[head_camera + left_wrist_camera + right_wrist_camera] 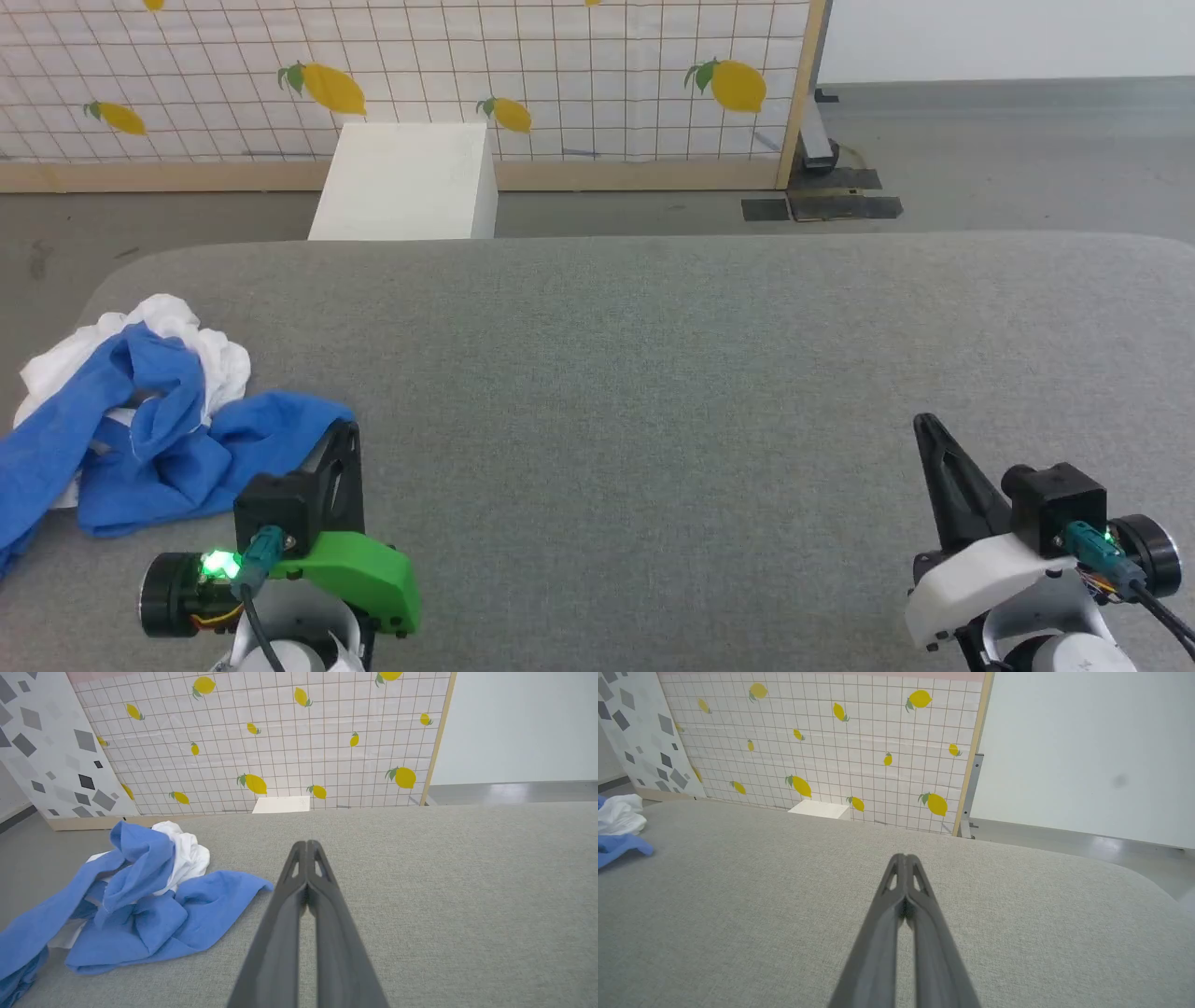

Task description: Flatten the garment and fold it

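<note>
The garment (140,420) lies crumpled in a heap at the left end of the grey table (653,373), blue folds over a white body. My left gripper (347,427) hovers just right of the heap, shut and empty. In the left wrist view the garment (140,896) sits left of my shut left gripper (307,843), apart from it. My right gripper (924,422) stands far to the right over bare table, shut with nothing in it. The right wrist view shows the shut right gripper (904,857) and an edge of the garment (619,826) at far left.
A white box (406,182) stands on the floor behind the table. A lemon-print tiled panel (467,65) with a wooden frame backs the scene. Dark base plates (826,201) lie on the floor at its right end. The table's rounded corners (121,271) fall away at left and right.
</note>
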{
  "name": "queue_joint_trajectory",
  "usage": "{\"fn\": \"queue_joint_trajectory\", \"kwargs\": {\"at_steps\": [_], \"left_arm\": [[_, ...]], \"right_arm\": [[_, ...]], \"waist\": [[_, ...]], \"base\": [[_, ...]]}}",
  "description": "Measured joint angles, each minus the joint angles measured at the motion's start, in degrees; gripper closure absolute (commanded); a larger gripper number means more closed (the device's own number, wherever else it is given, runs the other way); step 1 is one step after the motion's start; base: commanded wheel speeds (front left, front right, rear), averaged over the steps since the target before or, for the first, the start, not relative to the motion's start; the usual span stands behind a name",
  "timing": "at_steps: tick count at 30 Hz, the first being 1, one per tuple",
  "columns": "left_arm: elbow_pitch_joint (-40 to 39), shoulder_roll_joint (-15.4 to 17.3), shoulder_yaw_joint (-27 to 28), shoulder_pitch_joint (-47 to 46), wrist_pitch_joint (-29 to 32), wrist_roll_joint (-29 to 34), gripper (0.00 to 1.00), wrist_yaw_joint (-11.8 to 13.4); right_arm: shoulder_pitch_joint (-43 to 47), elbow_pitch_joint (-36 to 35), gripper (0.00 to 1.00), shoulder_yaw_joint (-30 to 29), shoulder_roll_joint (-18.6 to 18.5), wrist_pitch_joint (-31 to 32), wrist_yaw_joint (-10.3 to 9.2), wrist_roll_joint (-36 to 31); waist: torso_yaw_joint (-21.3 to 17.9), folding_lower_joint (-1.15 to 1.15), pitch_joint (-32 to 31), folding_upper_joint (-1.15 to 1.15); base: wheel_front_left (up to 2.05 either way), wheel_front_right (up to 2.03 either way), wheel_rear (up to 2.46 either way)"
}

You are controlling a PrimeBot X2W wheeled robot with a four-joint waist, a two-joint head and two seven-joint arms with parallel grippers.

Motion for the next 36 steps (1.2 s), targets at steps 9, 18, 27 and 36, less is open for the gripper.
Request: {"fn": "queue_joint_trajectory", "kwargs": {"at_steps": [9, 18, 27, 36], "left_arm": [[0.0, 0.0, 0.0, 0.0, 0.0, 0.0, 1.0, 0.0], [0.0, 0.0, 0.0, 0.0, 0.0, 0.0, 1.0, 0.0], [0.0, 0.0, -0.1, 0.0, 0.0, -0.2, 0.0, 0.0], [0.6, 0.0, -0.8, -0.1, -0.3, -0.5, 0.0, 0.0]], "right_arm": [[0.0, 0.0, 1.0, 0.0, 0.0, 0.0, 0.0, 0.0], [0.0, 0.0, 1.0, 0.0, 0.0, 0.0, 0.0, 0.0], [0.0, 0.0, 0.0, 0.0, 0.0, 0.0, 0.0, 0.0], [0.0, 0.0, 0.0, -0.2, 0.0, -0.2, 0.0, 0.0]], "waist": [[0.0, 0.0, 0.0, 0.0], [0.0, 0.0, 0.0, 0.0], [0.0, 0.0, 0.0, 0.0], [0.3, 0.0, 0.0, 0.0]], "base": [[0.0, 0.0, 0.0], [0.0, 0.0, 0.0], [0.0, 0.0, 0.0], [0.0, 0.0, 0.0]]}}
